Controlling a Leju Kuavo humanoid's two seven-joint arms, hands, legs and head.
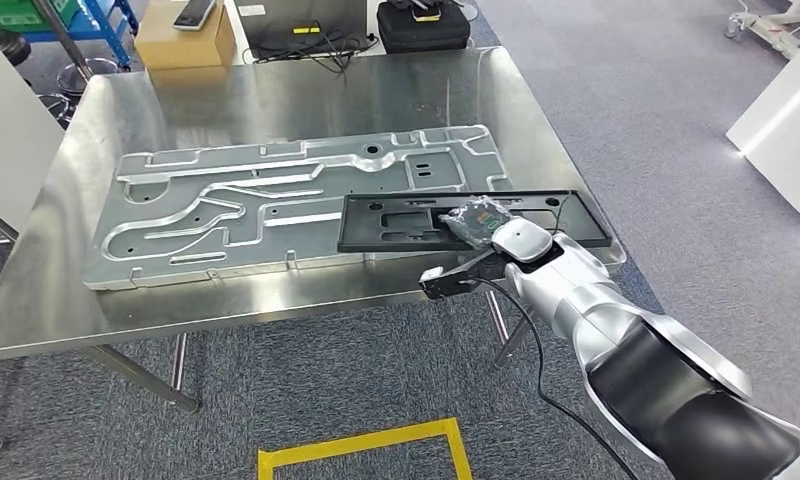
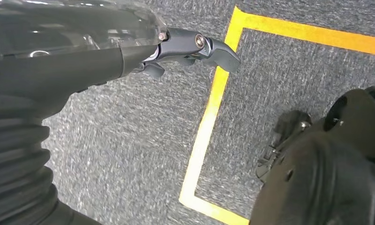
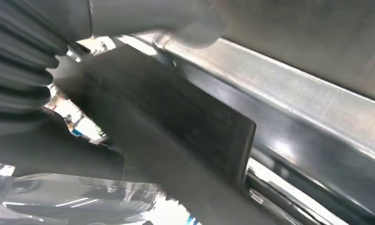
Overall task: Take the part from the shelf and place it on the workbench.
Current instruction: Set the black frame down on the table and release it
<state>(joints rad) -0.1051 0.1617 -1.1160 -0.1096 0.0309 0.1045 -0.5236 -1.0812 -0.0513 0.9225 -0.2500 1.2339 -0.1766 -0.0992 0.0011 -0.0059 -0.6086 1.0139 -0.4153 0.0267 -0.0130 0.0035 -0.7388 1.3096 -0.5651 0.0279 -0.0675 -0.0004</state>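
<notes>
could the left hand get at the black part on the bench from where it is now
Probably not as things stand. The left hand hangs over the carpet by the yellow floor tape, while the black part lies on the steel workbench under the right hand.

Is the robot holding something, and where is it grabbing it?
Yes. The right hand holds the black plastic frame at its near long edge, around the middle. The left hand holds nothing.

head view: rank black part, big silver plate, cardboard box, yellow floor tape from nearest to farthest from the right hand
1. black part, under the right hand, on the table's right side.
2. silver plate, just left, mid-table.
3. yellow floor tape, on the floor below the near edge.
4. cardboard box, beyond the far-left corner.
</notes>
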